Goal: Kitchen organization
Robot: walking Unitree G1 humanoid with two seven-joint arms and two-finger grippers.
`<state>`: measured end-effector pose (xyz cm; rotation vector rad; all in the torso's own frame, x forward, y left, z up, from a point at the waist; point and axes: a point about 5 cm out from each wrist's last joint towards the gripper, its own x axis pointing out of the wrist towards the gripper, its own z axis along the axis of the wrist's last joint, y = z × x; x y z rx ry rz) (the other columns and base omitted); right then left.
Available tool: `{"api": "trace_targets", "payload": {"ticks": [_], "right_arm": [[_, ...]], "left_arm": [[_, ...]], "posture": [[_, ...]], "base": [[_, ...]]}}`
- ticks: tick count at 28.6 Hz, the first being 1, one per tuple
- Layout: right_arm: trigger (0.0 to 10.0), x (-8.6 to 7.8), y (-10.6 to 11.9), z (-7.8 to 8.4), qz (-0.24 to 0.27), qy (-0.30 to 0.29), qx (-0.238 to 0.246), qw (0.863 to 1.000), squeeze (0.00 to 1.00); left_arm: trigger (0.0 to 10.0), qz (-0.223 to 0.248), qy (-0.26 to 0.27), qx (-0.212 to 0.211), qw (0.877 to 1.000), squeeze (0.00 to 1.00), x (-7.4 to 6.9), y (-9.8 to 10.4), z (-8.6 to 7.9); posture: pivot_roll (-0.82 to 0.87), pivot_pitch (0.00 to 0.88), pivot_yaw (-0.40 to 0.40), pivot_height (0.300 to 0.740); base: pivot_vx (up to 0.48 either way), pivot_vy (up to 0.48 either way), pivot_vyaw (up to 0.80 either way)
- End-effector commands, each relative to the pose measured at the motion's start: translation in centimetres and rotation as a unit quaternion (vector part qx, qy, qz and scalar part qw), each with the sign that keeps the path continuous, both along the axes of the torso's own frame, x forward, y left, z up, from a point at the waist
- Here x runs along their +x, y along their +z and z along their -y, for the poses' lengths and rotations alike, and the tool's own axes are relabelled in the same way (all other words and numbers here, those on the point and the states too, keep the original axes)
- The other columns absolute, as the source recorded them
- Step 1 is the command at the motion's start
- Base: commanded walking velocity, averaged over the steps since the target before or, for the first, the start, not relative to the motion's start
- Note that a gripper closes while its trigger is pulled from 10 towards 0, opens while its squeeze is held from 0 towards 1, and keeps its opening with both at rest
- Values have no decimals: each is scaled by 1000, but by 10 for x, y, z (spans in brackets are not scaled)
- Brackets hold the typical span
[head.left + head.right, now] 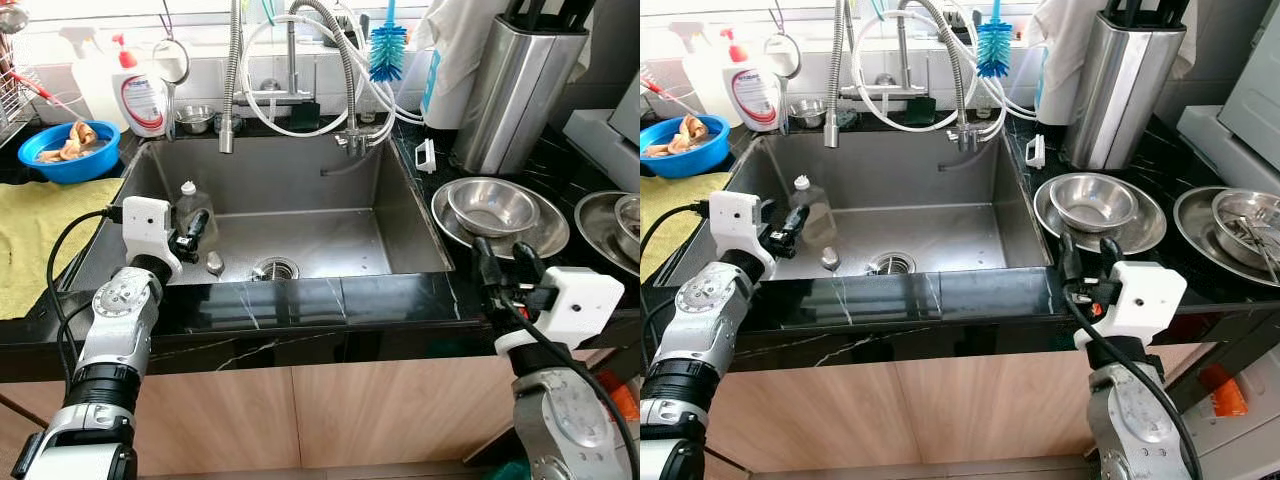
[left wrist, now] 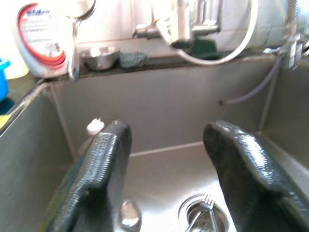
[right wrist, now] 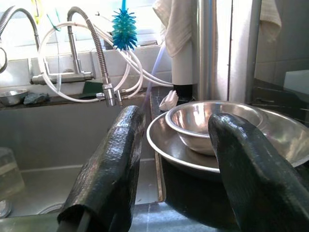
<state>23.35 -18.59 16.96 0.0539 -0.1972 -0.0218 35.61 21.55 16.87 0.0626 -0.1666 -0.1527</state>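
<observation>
The left gripper (image 1: 197,232) hangs over the sink (image 1: 400,215), fingers wide, close to the bottle (image 1: 188,206) standing inside. The right gripper (image 1: 506,262), also wide, faces the bowls (image 1: 492,205). Next, I think, it must reach and close.

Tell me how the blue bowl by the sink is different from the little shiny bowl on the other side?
The blue bowl is blue and stands on the counter left of the sink, while the small steel bowl is silvery and on the right. The blue bowl holds scraps; the small steel bowl looks empty. The blue bowl sits straight on the counter, but the small steel bowl is nested in a wider steel dish. Both are round and upright.
</observation>
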Motion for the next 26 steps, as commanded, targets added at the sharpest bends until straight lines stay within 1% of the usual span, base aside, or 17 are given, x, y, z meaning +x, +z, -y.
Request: {"api": "trace_targets", "payload": {"ticks": [1, 3, 5, 6, 11, 13, 14, 16, 18, 19, 20, 22, 23, 25, 26], "right_arm": [[10000, 2, 2, 4, -1, -16, -4, 1000, 0], [10000, 3, 5, 7, 3, -27, 2, 1000, 0], [10000, 4, 8, 10, 7, -37, 20, 999, 0], [10000, 6, 10, 13, 6, -47, 39, 998, 0], [10000, 16, 14, 20, 1, -65, 56, 996, 0], [10000, 21, 18, 22, 6, -69, 46, 997, 0], [10000, 21, 18, 22, 6, -69, 46, 997, 0], [10000, 24, 21, 20, 13, -63, 42, 997, 0], [10000, 25, 23, 19, 18, -62, 41, 997, 0], [10000, 26, 25, 19, 22, -63, 35, 997, 0], [10000, 27, 26, 19, 22, -64, 34, 997, 0], [10000, 28, 26, 20, 21, -65, 34, 997, 0], [10000, 28, 26, 20, 21, -67, 35, 997, 0], [10000, 29, 27, 22, 23, -69, 35, 997, 0], [10000, 29, 27, 23, 23, -70, 34, 997, 0]], "left_arm": [[10000, 20, -12, -2, 1000, 0, 1, 12, 5], [10000, 30, -16, -4, 999, 0, 0, 16, 8], [10000, 39, -20, 0, 999, 0, 0, 20, 11], [10000, 46, -24, 0, 999, 0, -1, 23, 14], [10000, 55, -48, -1, 997, 0, -3, 28, 26], [10000, 57, -61, -5, 997, 0, -7, 27, 35], [10000, 57, -61, -5, 997, 0, -7, 27, 35], [10000, 75, -72, 2, 995, 0, -13, 29, 44], [10000, 92, -67, -10, 993, 0, -17, 33, 49], [10000, 120, -63, -2, 991, 0, -22, 41, 53], [10000, 132, -62, 1, 989, 0, -24, 46, 56], [10000, 138, -61, 2, 989, 0, -26, 48, 57], [10000, 150, -66, 5, 987, 0, -29, 53, 59], [10000, 154, -66, 6, 986, 0, -31, 57, 57], [10000, 153, -63, 7, 986, 0, -32, 57, 53]], "posture": [[-66, 0, 16, 740], [-67, 0, 16, 740], [-69, 0, 17, 740], [-69, 0, 18, 740], [-70, 0, 20, 740], [-69, 0, 22, 740], [-69, 0, 22, 740], [-70, 0, 23, 740], [-69, 0, 22, 740], [-67, 0, 21, 740], [-66, 0, 20, 740], [-66, 0, 20, 740], [-66, 0, 19, 740], [-65, 0, 21, 740], [-63, 0, 21, 740]], "base": [[0, 0, 0], [0, 0, 0], [0, 0, 0], [0, 0, 0], [0, 0, 0], [0, 0, 0], [0, 0, 0], [0, 0, 0], [0, 0, 0], [0, 0, 0], [0, 0, 0], [0, 0, 0], [0, 0, 0], [0, 0, 0], [0, 0, 0]]}}
